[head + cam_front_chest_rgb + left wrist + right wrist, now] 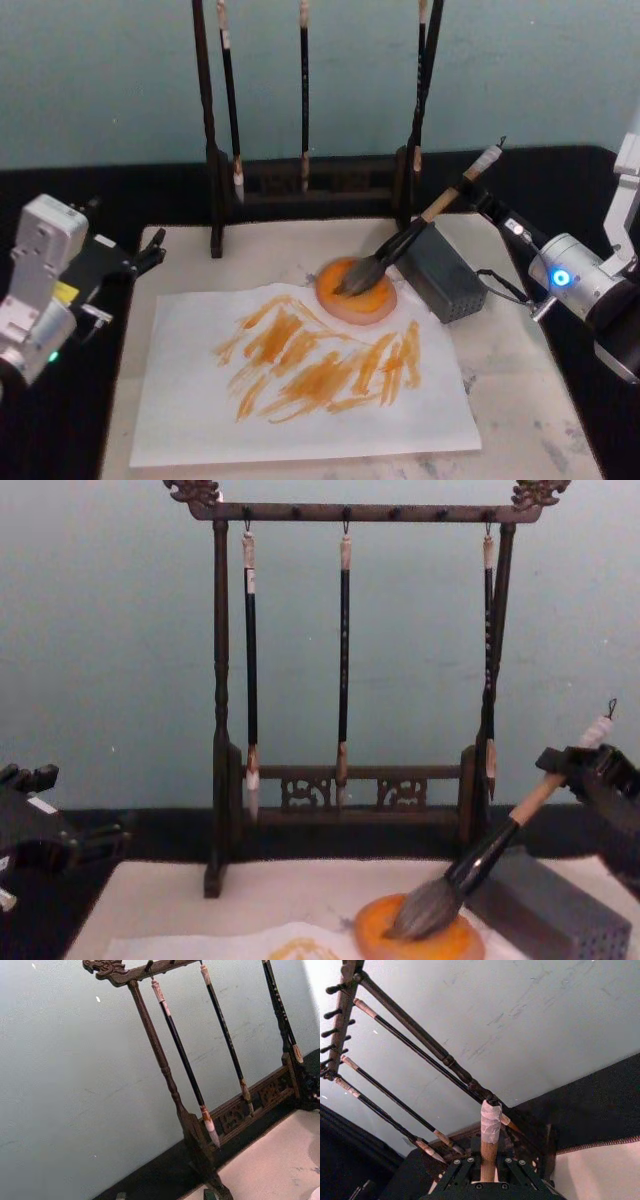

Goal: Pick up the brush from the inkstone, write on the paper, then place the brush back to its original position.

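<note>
Beige mat (520,400) | right gripper (475,192) jaws clamp brush (415,232), tuft on inkstone (375,300) | left gripper (150,250) jaws apart, empty | chest view crops paper (200,948)

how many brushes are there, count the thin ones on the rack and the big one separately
thin dark brushes hanging on the rack: 3
large brush, bristles on the inkstone: 1
total: 4
</note>
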`<state>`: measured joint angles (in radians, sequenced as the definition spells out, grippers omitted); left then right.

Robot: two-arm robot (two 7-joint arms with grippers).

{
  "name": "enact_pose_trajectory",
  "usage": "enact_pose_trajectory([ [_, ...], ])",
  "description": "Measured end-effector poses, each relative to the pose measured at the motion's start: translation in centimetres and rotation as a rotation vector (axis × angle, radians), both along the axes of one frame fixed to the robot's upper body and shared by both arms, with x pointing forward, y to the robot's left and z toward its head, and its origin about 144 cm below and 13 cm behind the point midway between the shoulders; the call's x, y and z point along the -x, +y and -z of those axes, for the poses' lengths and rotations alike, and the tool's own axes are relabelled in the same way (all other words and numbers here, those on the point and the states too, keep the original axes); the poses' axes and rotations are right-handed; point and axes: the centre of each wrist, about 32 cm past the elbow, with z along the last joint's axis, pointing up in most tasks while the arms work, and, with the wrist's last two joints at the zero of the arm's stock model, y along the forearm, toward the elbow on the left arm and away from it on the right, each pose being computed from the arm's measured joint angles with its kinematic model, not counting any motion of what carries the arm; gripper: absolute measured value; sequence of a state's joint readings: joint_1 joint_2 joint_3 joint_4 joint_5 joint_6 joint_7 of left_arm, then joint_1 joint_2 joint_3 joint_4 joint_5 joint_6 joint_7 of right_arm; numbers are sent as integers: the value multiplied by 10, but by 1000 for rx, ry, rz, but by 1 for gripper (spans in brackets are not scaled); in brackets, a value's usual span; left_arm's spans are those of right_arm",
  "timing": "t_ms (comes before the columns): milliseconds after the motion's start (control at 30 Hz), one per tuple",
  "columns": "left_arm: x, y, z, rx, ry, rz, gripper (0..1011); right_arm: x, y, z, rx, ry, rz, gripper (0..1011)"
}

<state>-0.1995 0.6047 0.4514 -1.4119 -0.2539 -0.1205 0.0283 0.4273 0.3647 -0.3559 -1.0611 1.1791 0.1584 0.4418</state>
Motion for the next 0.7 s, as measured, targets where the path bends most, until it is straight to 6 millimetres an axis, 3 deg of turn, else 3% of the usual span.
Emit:
enact_pose_trajectory([
  [700, 0, 0, 0, 0, 0, 0, 1001, 1, 0, 2, -4, 12, 7, 179],
])
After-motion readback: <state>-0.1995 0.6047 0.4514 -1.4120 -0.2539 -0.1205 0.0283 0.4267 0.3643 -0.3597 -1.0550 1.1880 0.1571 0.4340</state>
